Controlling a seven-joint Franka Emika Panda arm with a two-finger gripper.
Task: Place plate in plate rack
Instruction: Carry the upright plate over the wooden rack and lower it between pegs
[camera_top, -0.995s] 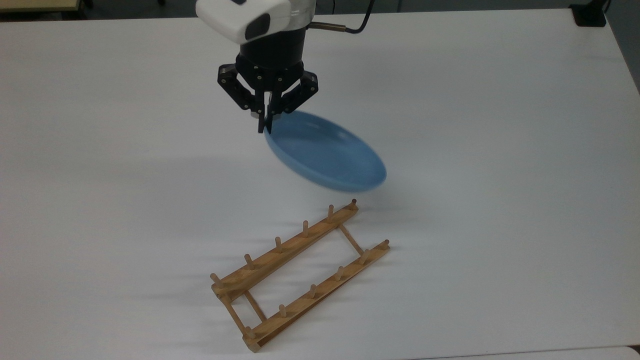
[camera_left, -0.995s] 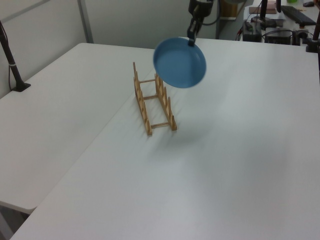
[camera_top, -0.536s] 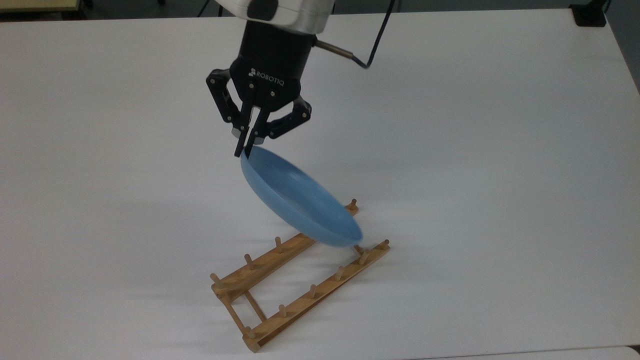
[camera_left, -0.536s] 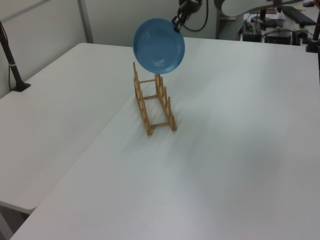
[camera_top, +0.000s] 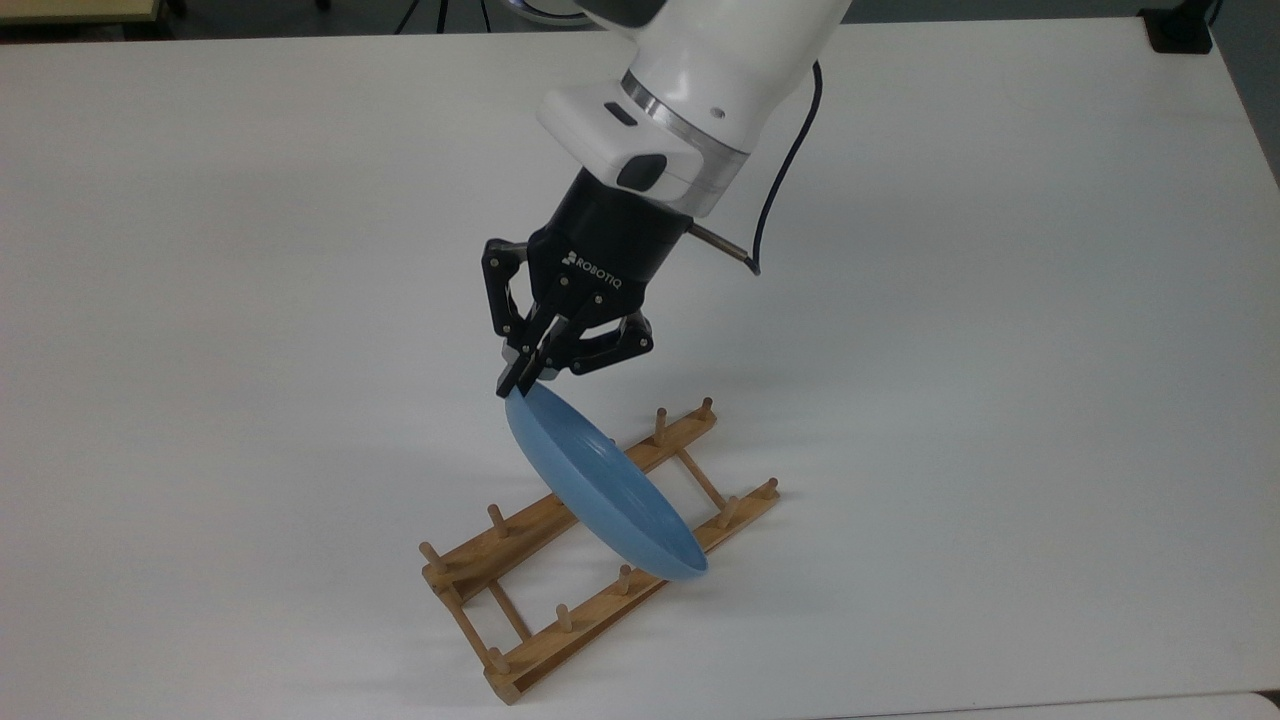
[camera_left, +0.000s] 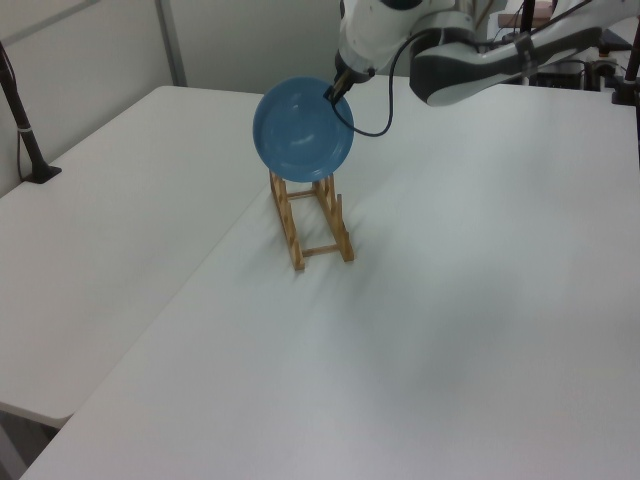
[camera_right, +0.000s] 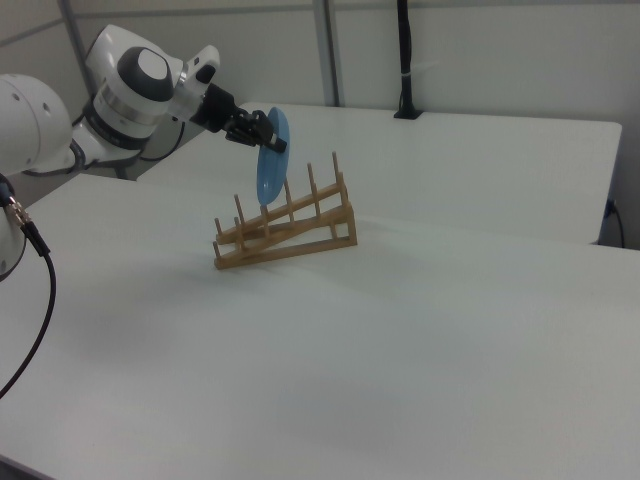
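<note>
A round blue plate (camera_top: 600, 490) is held up on its edge, almost upright, right over the middle of a plate rack (camera_top: 520, 535). Its top rim is pinched. Its bottom edge is down among the pegs. The light brown wooden rack lies flat on the table: two long rails with short pegs, joined by thin bars.

White table (camera_top: 1000, 300) with the wooden plate rack (camera_top: 520, 540) flat on its surface.
</note>
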